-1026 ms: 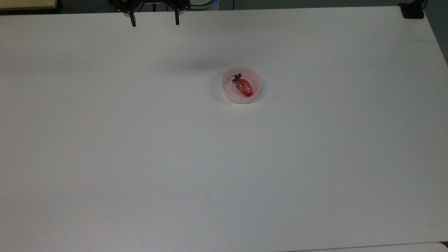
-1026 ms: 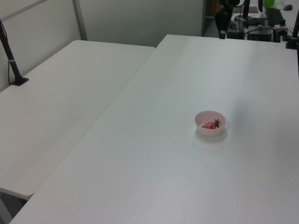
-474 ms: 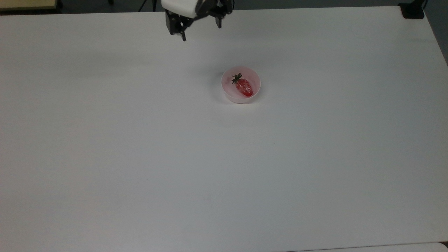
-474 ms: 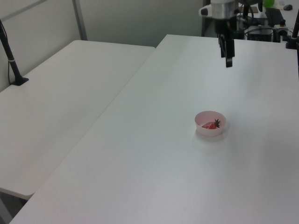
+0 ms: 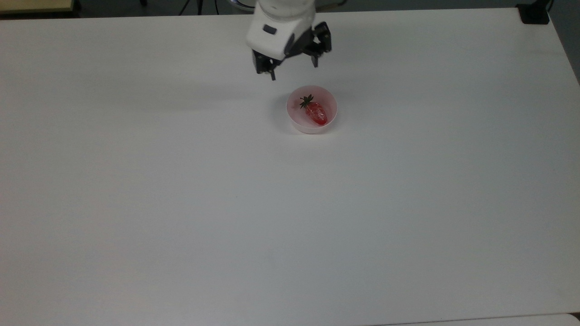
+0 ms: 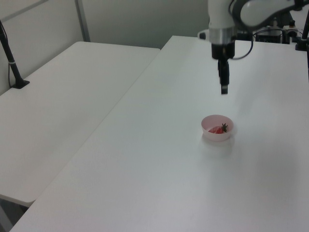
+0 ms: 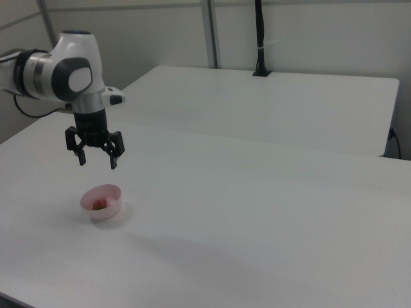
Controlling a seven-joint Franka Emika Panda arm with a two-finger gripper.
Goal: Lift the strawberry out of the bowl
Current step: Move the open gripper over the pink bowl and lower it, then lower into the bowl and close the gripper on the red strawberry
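A glossy red strawberry (image 5: 316,112) with a dark green leaf cap lies inside the small pale pink bowl (image 5: 332,106) on the white table. In the left view the strawberry (image 6: 217,129) rests in the bowl (image 6: 211,121), and in the right view the strawberry (image 7: 98,205) shows low inside the bowl (image 7: 110,204). My gripper (image 5: 293,70) hangs open above the table, just beyond the bowl toward the top view's upper left, with nothing between its fingers. It also hangs above the bowl in the left view (image 6: 224,90) and the right view (image 7: 97,162).
The white table (image 5: 226,203) spreads wide around the bowl. A second white table (image 6: 63,92) adjoins it on the left view's left. A black post (image 6: 9,53) stands at that table's far edge. A black clamp (image 5: 534,13) sits at the top view's upper right corner.
My gripper has come from the table's far edge toward the bowl, moving right and down in the top view, and has dropped lower. The strawberry and bowl have not moved.
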